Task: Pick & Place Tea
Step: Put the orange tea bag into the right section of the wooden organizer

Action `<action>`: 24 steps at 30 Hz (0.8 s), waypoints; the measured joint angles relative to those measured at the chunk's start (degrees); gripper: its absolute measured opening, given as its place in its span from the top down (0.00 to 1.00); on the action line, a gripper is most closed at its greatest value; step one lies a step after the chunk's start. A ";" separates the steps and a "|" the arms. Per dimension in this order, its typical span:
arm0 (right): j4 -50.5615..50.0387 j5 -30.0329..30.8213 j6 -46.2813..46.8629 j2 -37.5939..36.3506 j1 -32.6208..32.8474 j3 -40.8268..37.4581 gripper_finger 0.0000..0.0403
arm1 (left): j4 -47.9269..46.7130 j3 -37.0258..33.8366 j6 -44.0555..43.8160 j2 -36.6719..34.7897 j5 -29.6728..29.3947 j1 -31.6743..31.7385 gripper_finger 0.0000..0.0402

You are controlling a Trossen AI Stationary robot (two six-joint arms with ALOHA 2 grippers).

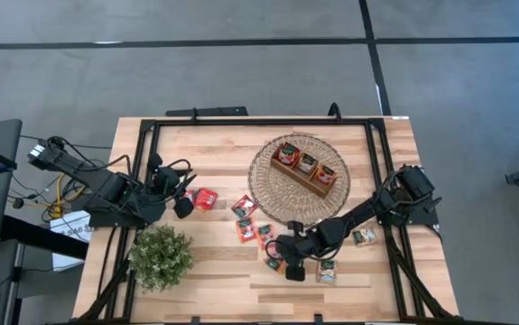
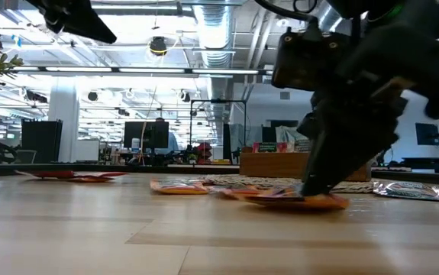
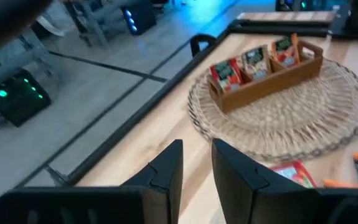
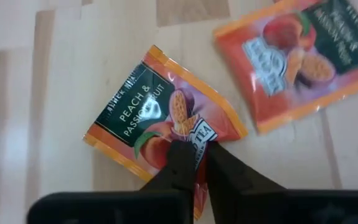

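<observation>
Several small square tea sachets lie flat on the wooden table: a red one (image 1: 205, 199), orange and red ones (image 1: 245, 208) (image 1: 246, 231), green-and-white ones (image 1: 364, 236) (image 1: 327, 271). More stand in the wooden three-compartment tray (image 1: 308, 168) (image 3: 266, 84) on a round woven mat (image 1: 277, 190). My right gripper (image 1: 288, 264) (image 4: 196, 152) is down at an orange peach sachet (image 4: 160, 115) (image 2: 295, 200), shut on it. My left gripper (image 1: 184, 204) (image 3: 197, 152) hovers beside the red sachet, open by a narrow gap, holding nothing. My right gripper pinches the orange sachet between its two fingers at the wrapper's edge beside the "TEA" label (image 4: 194, 134). The fingers (image 2: 322, 164) come from above, slanting down from the table's right side. The sachet lies flat on the table (image 2: 204, 229) under the fingertips.
A bushy potted plant (image 1: 161, 256) stands near the table's near left corner, close to my left arm. A second orange sachet (image 4: 297, 59) lies just beyond the held one. A black frame (image 1: 241, 121) runs along the table's edges. Bare wood lies between the plant and the sachets.
</observation>
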 joint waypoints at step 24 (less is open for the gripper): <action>-15.93 57.81 23.88 -16.31 5.22 -4.69 0.96 | 69.52 0.02 30.95 37.67 34.59 10.90 0.72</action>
